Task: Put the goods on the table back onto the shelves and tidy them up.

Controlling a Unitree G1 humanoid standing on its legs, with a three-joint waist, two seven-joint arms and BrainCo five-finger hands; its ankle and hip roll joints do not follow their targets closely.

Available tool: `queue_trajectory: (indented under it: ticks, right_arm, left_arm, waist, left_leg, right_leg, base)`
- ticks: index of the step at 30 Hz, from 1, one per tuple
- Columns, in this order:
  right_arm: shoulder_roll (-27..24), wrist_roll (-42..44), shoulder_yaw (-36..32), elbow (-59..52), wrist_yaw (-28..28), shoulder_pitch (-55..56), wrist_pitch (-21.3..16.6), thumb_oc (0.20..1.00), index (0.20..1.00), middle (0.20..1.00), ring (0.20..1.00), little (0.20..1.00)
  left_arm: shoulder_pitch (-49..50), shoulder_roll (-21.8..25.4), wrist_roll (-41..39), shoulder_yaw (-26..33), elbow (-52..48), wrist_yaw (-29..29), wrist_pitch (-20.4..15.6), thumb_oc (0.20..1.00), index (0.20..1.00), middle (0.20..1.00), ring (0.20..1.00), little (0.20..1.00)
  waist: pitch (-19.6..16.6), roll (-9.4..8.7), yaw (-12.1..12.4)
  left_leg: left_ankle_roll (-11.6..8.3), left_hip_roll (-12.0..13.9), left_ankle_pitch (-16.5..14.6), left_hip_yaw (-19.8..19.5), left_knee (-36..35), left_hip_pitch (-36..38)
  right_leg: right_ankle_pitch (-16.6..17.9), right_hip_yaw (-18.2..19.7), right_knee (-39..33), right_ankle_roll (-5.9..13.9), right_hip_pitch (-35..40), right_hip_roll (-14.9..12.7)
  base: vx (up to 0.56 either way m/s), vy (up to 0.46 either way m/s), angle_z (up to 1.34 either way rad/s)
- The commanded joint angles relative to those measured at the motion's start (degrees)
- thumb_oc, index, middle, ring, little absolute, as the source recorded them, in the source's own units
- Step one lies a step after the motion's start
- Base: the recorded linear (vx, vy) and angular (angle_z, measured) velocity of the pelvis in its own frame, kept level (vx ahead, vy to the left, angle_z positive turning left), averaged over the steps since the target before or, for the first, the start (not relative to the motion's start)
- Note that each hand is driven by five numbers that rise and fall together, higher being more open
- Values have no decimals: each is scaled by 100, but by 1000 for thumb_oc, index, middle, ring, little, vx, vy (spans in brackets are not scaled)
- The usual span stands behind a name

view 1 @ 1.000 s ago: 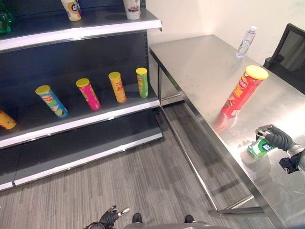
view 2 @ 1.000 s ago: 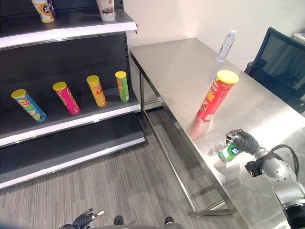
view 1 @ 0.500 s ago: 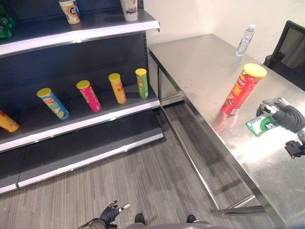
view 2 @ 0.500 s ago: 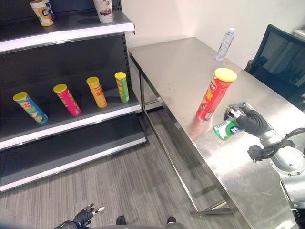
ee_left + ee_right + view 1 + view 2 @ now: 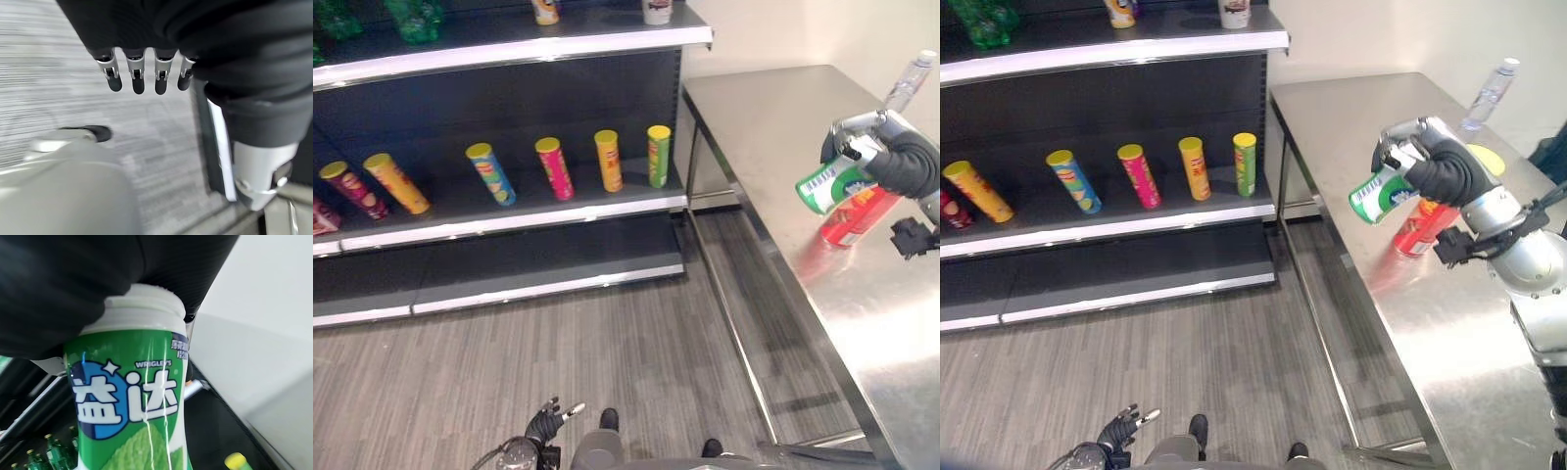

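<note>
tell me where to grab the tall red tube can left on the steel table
Grip the tall red tube can around its mid-body from the side, probably the shelf-facing side: it stands upright on the steel table, and the right hand, shut on the green bottle, hangs over its yellow lid.

evenly lit from overhead, bright. broad white glare on the steel table (image 5: 862, 294) just below the right hand (image 5: 1435, 166), with a red smear of reflection from the red can (image 5: 1420, 227) behind it. glossy streaks down the green bottle (image 5: 132, 416) in its grip. floor (image 5: 58, 73) beyond the left hand (image 5: 137, 73) blurred.
</note>
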Motion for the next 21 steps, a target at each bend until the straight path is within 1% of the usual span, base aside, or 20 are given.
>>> queue_trajectory:
  ticks: [1, 2, 3, 5, 6, 7, 8, 9, 10, 11, 12, 13, 14, 15, 16, 17, 18, 19, 20, 21]
  right_arm:
    - [-438, -279, -274, -118, -486, 76, -239, 200, 200, 200, 200, 200]
    - [-470, -347, -408, -105, -520, 184, -196, 200, 200, 200, 200, 200]
    - [-473, -467, -489, -66, -589, 234, -177, 200, 200, 200, 200, 200]
    - [-489, -682, -540, 33, -696, 171, -94, 200, 200, 200, 200, 200]
    - [-481, -784, -442, 133, -777, 2, -66, 200, 200, 200, 200, 200]
    - [-506, -871, -281, 245, -870, -219, -4, 200, 200, 200, 200, 200]
    - [-554, -959, -228, 304, -919, -294, 24, 200, 200, 200, 200, 200]
    - [-725, -1231, -95, 365, -1034, -486, 91, 200, 200, 200, 200, 200]
    - [-727, -1233, -74, 374, -1037, -512, 90, 200, 200, 200, 200, 200]
    - [-802, -1351, 7, 382, -1057, -603, 103, 200, 200, 200, 200, 200]
    - [-1000, -1514, 70, 434, -1068, -635, 167, 200, 200, 200, 200, 200]
    - [-1111, -1501, 54, 423, -1039, -636, 172, 200, 200, 200, 200, 200]
    - [-1117, -1499, 54, 425, -1038, -641, 171, 200, 200, 200, 200, 200]
    - [-1212, -1470, 74, 425, -1056, -716, 148, 200, 200, 200, 200, 200]
    - [-1313, -1430, 161, 457, -1080, -894, 138, 200, 200, 200, 200, 200]
    - [-1390, -1426, 192, 485, -1103, -974, 136, 200, 200, 200, 200, 200]
    - [-1448, -1430, 318, 525, -1128, -1136, 141, 200, 200, 200, 200, 200]
    - [-1489, -1446, 407, 564, -1144, -1244, 148, 200, 200, 200, 200, 200]
    - [-1538, -1447, 562, 625, -1163, -1412, 143, 200, 200, 200, 200, 200]
    - [-1594, -1446, 652, 676, -1176, -1529, 157, 200, 200, 200, 200, 200]
  left_arm:
    - [-149, 425, -38, -1, -205, 163, -203, 1000, 1000, 1000, 1000, 1000]
    - [-131, 444, -10, 4, -218, 168, -208, 1000, 1000, 1000, 1000, 1000]
    - [-138, 439, 55, -9, -196, 179, -215, 1000, 1000, 1000, 1000, 1000]
    - [-221, 478, 168, -61, -149, 203, -234, 1000, 1000, 1000, 1000, 1000]
    - [-251, 517, 225, -84, -134, 202, -248, 1000, 1000, 1000, 1000, 1000]
    - [-279, 606, 257, -107, -183, 210, -231, 1000, 1000, 1000, 1000, 1000]
    - [-303, 640, 298, -128, -180, 202, -229, 1000, 1000, 1000, 1000, 1000]
    - [-293, 759, 343, -118, -225, 209, -201, 1000, 1000, 1000, 1000, 1000]
    - [-295, 756, 343, -111, -226, 210, -199, 1000, 1000, 1000, 1000, 1000]
    - [-292, 798, 371, -96, -206, 198, -198, 1000, 1000, 1000, 1000, 1000]
    - [-362, 870, 387, -86, -179, 193, -167, 1000, 1000, 1000, 1000, 1000]
    - [-362, 882, 359, -70, -198, 177, -174, 1000, 1000, 1000, 1000, 1000]
    - [-366, 879, 359, -70, -198, 177, -173, 1000, 1000, 1000, 1000, 1000]
    - [-370, 897, 337, -66, -202, 160, -177, 1000, 1000, 1000, 1000, 1000]
    - [-361, 908, 336, -65, -200, 143, -180, 1000, 1000, 1000, 1000, 1000]
    - [-339, 923, 334, -68, -209, 129, -186, 1000, 1000, 1000, 1000, 1000]
    - [-328, 924, 334, -76, -200, 120, -182, 1000, 1000, 1000, 1000, 1000]
    - [-333, 915, 335, -87, -167, 111, -169, 1000, 1000, 1000, 1000, 1000]
    - [-314, 869, 342, -78, -147, 99, -150, 1000, 1000, 1000, 1000, 1000]
    - [-325, 836, 337, -78, -122, 98, -144, 1000, 1000, 1000, 1000, 1000]
  waist:
    - [-180, -210, 2]
    - [-264, -123, 24]
    - [-332, -69, 33]
    - [-432, -53, 31]
    - [-460, -117, 57]
    - [-464, -173, 121]
    - [-452, -209, 142]
    - [-403, -230, 199]
    - [-408, -237, 192]
    - [-387, -241, 196]
    - [-321, -247, 86]
    - [-309, -231, 31]
    - [-326, -223, 38]
    - [-292, -179, -5]
    - [-278, -148, -21]
    - [-276, -159, -19]
    - [-241, -173, -31]
    - [-202, -195, -45]
    - [-131, -200, -101]
    - [-85, -229, -162]
  left_leg:
    - [-331, 863, 468, 449, -495, -202]
    - [-412, 894, 543, 567, -688, -70]
    - [-438, 815, 504, 589, -735, -24]
    - [-434, 580, 333, 600, -662, 26]
    - [-320, 361, 185, 653, -576, 38]
    - [-131, 35, 34, 731, -595, 119]
    - [-46, -136, -4, 740, -632, 162]
    - [119, -417, -98, 729, -748, 336]
    - [131, -433, -82, 732, -748, 318]
    - [195, -536, -110, 722, -792, 388]
    - [295, -654, -189, 591, -821, 487]
    - [335, -700, -209, 533, -845, 535]
    - [336, -694, -190, 540, -850, 508]
    - [366, -720, -212, 479, -866, 572]
    - [384, -750, -222, 435, -887, 615]
    - [403, -809, -241, 410, -911, 656]
    - [422, -852, -274, 361, -928, 726]
    - [444, -901, -312, 305, -928, 791]
    - [458, -939, -400, 231, -928, 932]
    - [480, -1020, -431, 147, -928, 1002]
  right_leg:
    - [-446, 126, 89, 477, 19, -231]
    - [-421, 75, 77, 526, 40, -268]
    - [-375, 2, 75, 586, 61, -377]
    - [-123, -125, 148, 731, 51, -759]
    - [58, -119, 260, 821, 3, -1037]
    - [320, -101, 566, 840, -156, -1412]
    - [516, -60, 754, 847, -221, -1577]
    - [782, -32, 1168, 778, -335, -1819]
    - [801, -28, 1160, 780, -351, -1833]
    - [841, -60, 1322, 731, -375, -1881]
    - [708, 347, 1715, 614, -572, -1563]
    - [543, 569, 1796, 559, -693, -1311]
    - [559, 578, 1793, 551, -727, -1303]
    - [220, 724, 1792, 495, -869, -1002]
    - [59, 746, 1649, 453, -956, -775]
    - [19, 711, 1492, 445, -1023, -639]
    - [51, 673, 1350, 433, -1135, -489]
    - [106, 678, 1212, 433, -1280, -345]
    - [176, 729, 1035, 440, -1429, -132]
    - [331, 774, 837, 479, -1595, 12]
  base:
    - [110, 330, 41]
    - [136, 371, 47]
    - [159, 406, 29]
    - [152, 409, 21]
    - [169, 502, 46]
    - [153, 487, 45]
    - [180, 587, 55]
    - [104, 349, 29]
    - [112, 346, 22]
    - [144, 232, 16]
    - [216, 296, 14]
    - [164, 186, 24]
    - [132, 144, 41]
    - [128, 114, 53]
    - [184, 141, 39]
    - [165, 86, 26]
    - [161, 60, 13]
    - [202, 43, 20]
    - [216, 48, 14]
    - [241, 62, 68]
